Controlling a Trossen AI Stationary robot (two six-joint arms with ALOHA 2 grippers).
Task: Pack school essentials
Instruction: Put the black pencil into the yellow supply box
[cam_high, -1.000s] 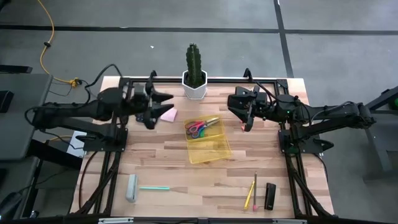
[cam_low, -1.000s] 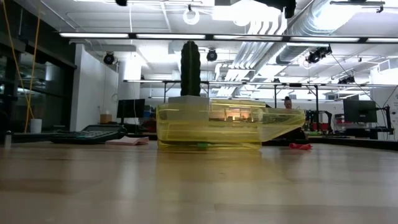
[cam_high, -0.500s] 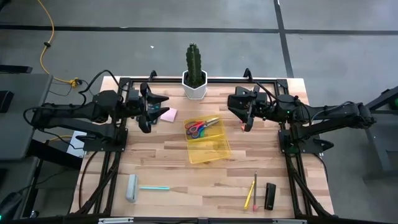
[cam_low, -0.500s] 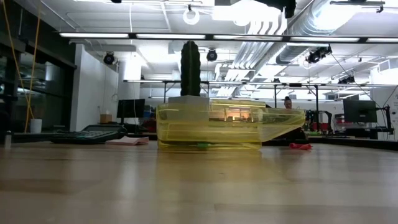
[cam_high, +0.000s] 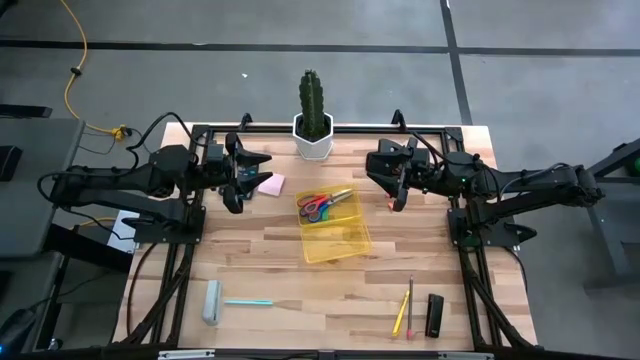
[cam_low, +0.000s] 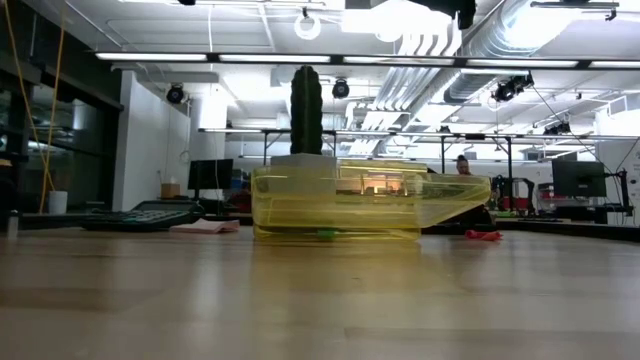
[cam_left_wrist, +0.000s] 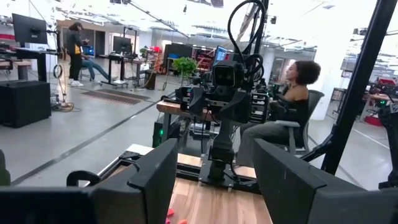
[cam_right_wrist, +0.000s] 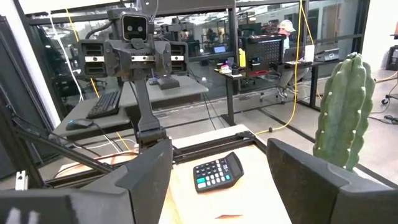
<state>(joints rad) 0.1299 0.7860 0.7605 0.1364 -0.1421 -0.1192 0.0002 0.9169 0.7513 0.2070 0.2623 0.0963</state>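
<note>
In the high view a clear yellow box (cam_high: 336, 232) lies mid-table with red-handled and blue-handled scissors (cam_high: 317, 206) in its far end. A pink sticky-note pad (cam_high: 271, 185) lies flat just left of the box. A tiny red piece (cam_high: 388, 205) lies to its right. Near the front edge lie a light-blue pen (cam_high: 248, 302), a yellow pencil (cam_high: 401, 313) and a brown pencil (cam_high: 410, 300). My left gripper (cam_high: 260, 168) (cam_left_wrist: 214, 168) hovers open beside the pad. My right gripper (cam_high: 378, 176) (cam_right_wrist: 217, 163) hovers open near the red piece.
A potted cactus (cam_high: 312, 118) stands at the far edge behind the box. A black calculator (cam_right_wrist: 217, 172) lies under my left arm's end. A grey oblong block (cam_high: 212, 301) sits front left, and a small black object (cam_high: 434, 314) front right. Bare wood lies between the box and the front items.
My left gripper has drawn back a little toward the table's left edge, staying open, and then held still. The right arm and the things on the table have not moved.
</note>
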